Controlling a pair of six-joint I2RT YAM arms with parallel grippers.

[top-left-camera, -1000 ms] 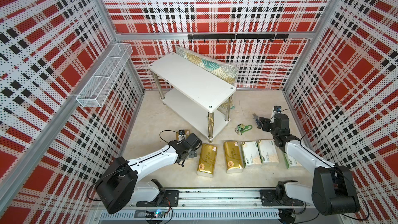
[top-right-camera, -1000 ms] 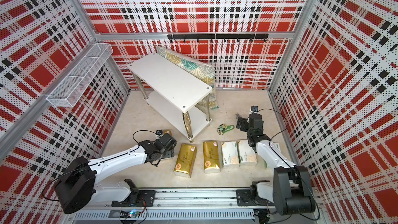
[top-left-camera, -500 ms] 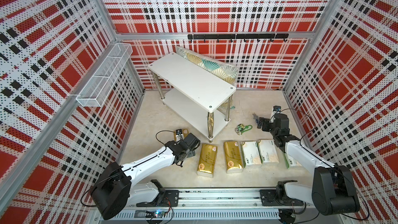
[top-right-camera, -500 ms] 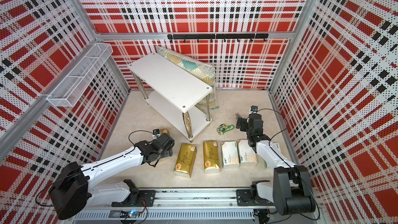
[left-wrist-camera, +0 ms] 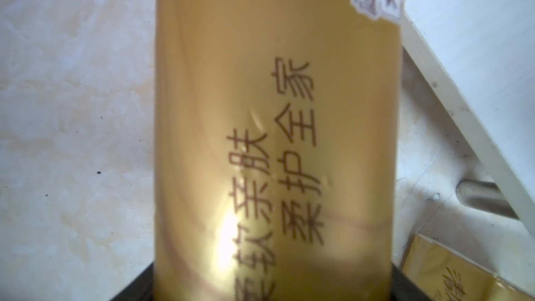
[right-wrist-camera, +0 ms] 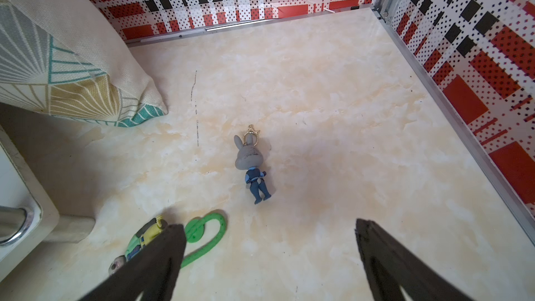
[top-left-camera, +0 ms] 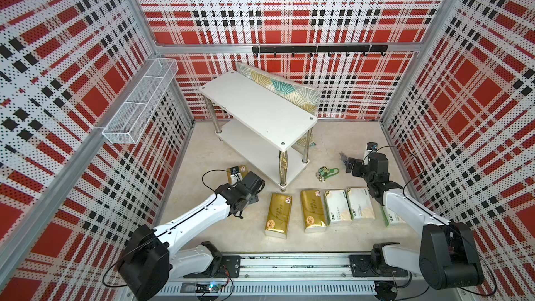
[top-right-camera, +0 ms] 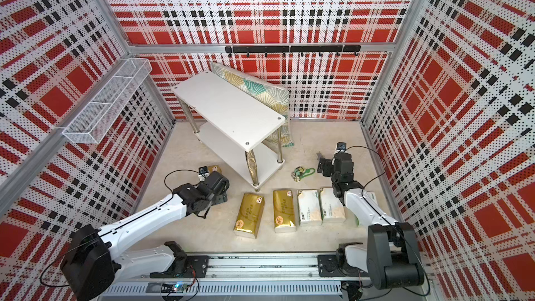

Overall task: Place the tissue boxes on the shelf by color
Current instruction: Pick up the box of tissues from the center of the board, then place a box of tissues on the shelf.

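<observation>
Both boards of your shelf (top-left-camera: 260,105) look bare, so all six are left. Your left gripper (top-left-camera: 244,176) pinches a gold pack (left-wrist-camera: 275,111) beside the shelf's near-left leg. Your right gripper (right-wrist-camera: 267,224) is spread, empty. Two gold packs (top-left-camera: 278,215) and three white packs (top-left-camera: 337,207) line the table's (top-left-camera: 333,146) front edge.

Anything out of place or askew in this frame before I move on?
The leftmost gold pack in the row lies skewed, not parallel to the gold pack beside it. Two stray trinkets lie on the floor: a rabbit keychain and a green-looped charm. Nothing looks spilled or damaged.
</observation>
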